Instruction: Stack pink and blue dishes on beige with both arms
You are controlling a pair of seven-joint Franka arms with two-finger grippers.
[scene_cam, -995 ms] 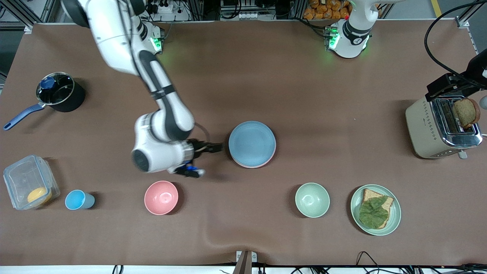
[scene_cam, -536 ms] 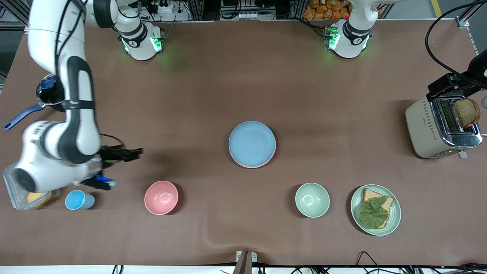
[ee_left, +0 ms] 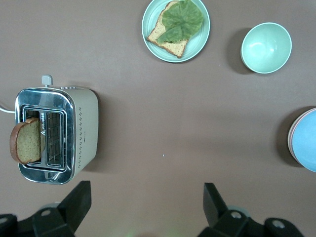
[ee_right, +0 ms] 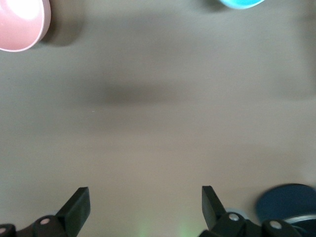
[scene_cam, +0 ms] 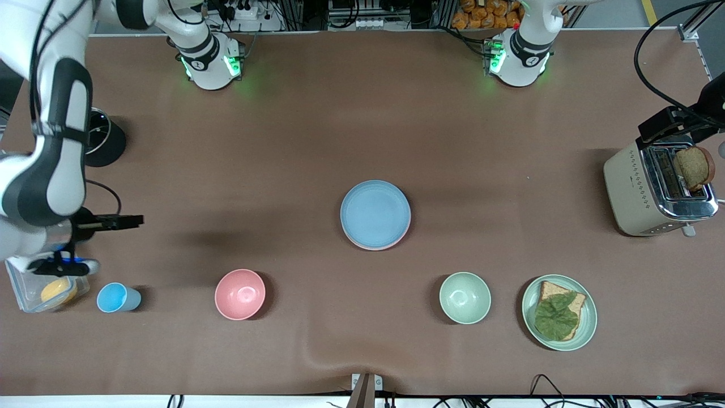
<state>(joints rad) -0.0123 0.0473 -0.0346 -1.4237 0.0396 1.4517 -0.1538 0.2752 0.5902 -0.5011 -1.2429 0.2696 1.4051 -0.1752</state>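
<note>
The light blue plate (scene_cam: pixel 375 213) lies on the pale pink plate, of which only a rim (scene_cam: pixel 371 247) shows, in the middle of the table. The left wrist view catches the blue plate (ee_left: pixel 307 148) and a strip of the pink plate (ee_left: pixel 290 134) at its edge. No beige plate shows in any view. My right gripper (scene_cam: pixel 133 220) hangs open and empty over bare table at the right arm's end, well away from the stack; its view shows it (ee_right: pixel 144 205) over plain cloth. My left gripper (ee_left: pixel 145 207) waits open and empty, high beside the toaster.
A pink bowl (scene_cam: pixel 240 294), blue cup (scene_cam: pixel 116 298) and clear box (scene_cam: pixel 34 286) lie near the front camera at the right arm's end, a black pot (scene_cam: pixel 105 141) farther back. Toward the left arm's end are a green bowl (scene_cam: pixel 465 297), a green plate with bread and lettuce (scene_cam: pixel 559 312) and a toaster (scene_cam: pixel 651 192).
The right arm has swung away from the plate stack to its own end of the table, gripper open and empty. The plates and the left arm have not moved.
</note>
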